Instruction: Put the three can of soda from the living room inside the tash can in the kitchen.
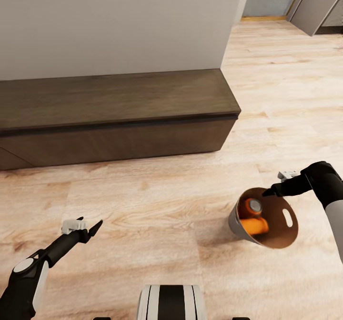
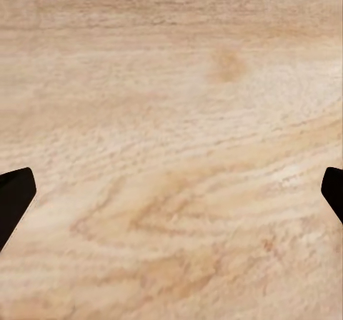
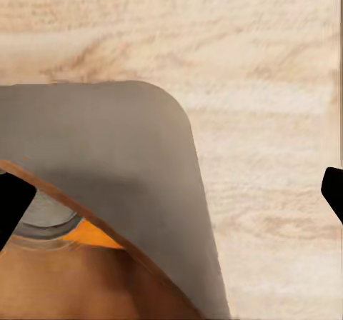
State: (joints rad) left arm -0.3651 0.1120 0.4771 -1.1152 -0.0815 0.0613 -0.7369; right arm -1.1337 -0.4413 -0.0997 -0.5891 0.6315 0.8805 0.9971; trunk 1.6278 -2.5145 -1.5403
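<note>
The robot faces a long, low dark-wood bench [image 1: 114, 115] set against a pale wall [image 1: 114, 25], with light wood floor [image 1: 166, 201] all around.

The right gripper [image 1: 269, 192] is open at the bin's rim, at the robot's right front. The bin stands upright, its brown mouth open to the head camera, a slot-shaped cut-out [image 1: 287, 218] showing in the wall. Inside lie orange cans: one [image 1: 251, 207] with its silver top facing the camera, and another [image 1: 255, 225] lying on its side below it. Whether a third is in there cannot be told from this angle. In the right wrist view the bin's grey outer wall [image 3: 121, 170] and brown inside [image 3: 64, 284] sit between the fingertips [image 3: 14, 206], with a can's metal top [image 3: 46, 220] and a strip of orange beside one tip; the jaws stand wide open at the rim, one finger inside.

The left gripper [image 1: 88, 227] hangs low over bare floor at the robot's left front. In the left wrist view its fingertips [image 2: 14, 195] stand wide apart with nothing between them but wood grain [image 2: 171, 156].

The robot's base [image 1: 171, 302] shows at the bottom of the head view.
</note>
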